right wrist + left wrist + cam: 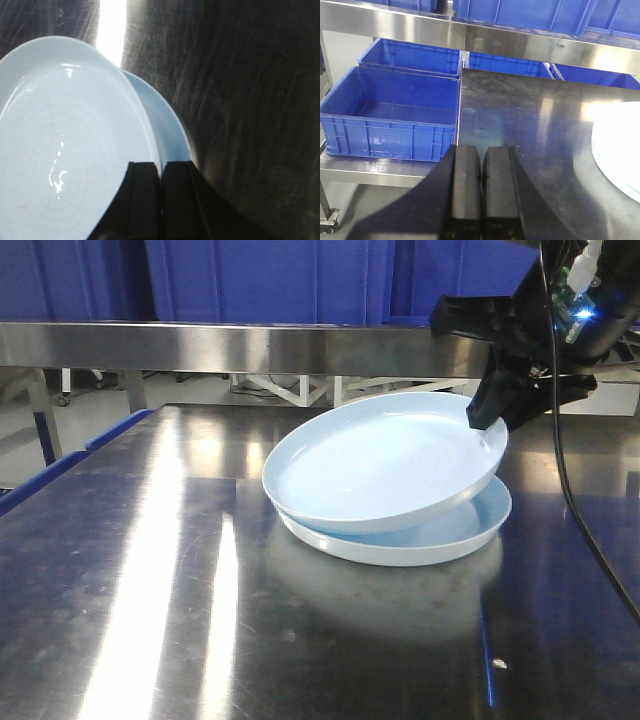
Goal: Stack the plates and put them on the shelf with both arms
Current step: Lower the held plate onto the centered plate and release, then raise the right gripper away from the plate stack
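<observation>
Two pale bluish-white plates sit right of centre on the steel table. The lower plate (445, 537) lies flat. The upper plate (380, 465) rests tilted over it, with its right rim raised. My right gripper (492, 418) is shut on that raised rim, one finger inside the plate and one outside. The right wrist view shows the right gripper (161, 165) pinching the upper plate's (65, 145) edge, with the lower plate (169, 131) showing beside it. My left gripper (481, 150) is shut on nothing, over the table's left edge, with a plate edge (617, 145) far to its right.
A stainless shelf (250, 345) runs across the back above the table, with blue bins (270, 280) on it. Blue crates (390, 115) stand on a lower rack left of the table. The steel tabletop (150, 570) stretches left and forward of the plates.
</observation>
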Motion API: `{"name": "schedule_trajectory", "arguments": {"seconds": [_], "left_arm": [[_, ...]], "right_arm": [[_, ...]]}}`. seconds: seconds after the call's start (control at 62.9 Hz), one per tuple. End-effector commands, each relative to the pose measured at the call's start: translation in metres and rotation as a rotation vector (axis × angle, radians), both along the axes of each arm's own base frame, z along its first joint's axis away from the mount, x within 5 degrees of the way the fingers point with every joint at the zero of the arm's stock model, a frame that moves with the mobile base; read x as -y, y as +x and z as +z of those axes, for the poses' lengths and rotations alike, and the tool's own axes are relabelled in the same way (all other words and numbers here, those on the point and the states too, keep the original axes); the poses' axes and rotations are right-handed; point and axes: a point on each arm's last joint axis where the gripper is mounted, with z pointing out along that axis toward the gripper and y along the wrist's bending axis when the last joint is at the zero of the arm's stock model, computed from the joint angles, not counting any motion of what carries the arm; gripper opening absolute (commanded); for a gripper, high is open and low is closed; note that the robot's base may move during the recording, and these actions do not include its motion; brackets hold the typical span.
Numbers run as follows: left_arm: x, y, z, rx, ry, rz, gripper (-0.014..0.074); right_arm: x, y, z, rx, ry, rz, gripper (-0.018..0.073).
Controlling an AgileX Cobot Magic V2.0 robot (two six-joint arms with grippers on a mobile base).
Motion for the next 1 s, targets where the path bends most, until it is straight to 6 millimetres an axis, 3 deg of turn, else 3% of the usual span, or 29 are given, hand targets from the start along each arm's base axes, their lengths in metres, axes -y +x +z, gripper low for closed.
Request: {"name": "schedule_trajectory", "arguments": {"seconds": [0.0,0.223,0.334,0.668,0.795,0.875,0.986], "left_arm": [[-0.001,0.002,0.018,0.115,-0.033,0.017,0.0087],[-0.001,0.002,0.018,0.115,-0.033,0.017,0.0087],[-0.001,0.002,0.018,0.115,-0.033,0.017,0.0087],[-0.001,0.002,0.018,0.115,-0.033,0.017,0.0087],[-0.001,0.002,0.018,0.115,-0.033,0.017,0.0087],[-0.001,0.002,0.018,0.115,-0.033,0.017,0.0087],[-0.001,0.002,0.018,0.115,-0.033,0.017,0.0087]], "right_arm": [[-0.001,0.003,0.027,0.121,0.041,-0.003,0.0074],[-0.002,0.004,0.028,0.134,0.045,-0.004,0.0363],[-0.002,0.005,0.029,0.15,0.049,-0.006,0.044],[-0.002,0.006,0.036,0.206,0.066,-0.011,0.0435],[0.0,0.001,0.047,0.247,0.08,-0.012,0.0432],[0.002,-0.003,0.058,0.283,0.091,-0.014,0.0382],[0.007,-0.014,0.079,0.363,0.108,-0.016,0.023]]}}
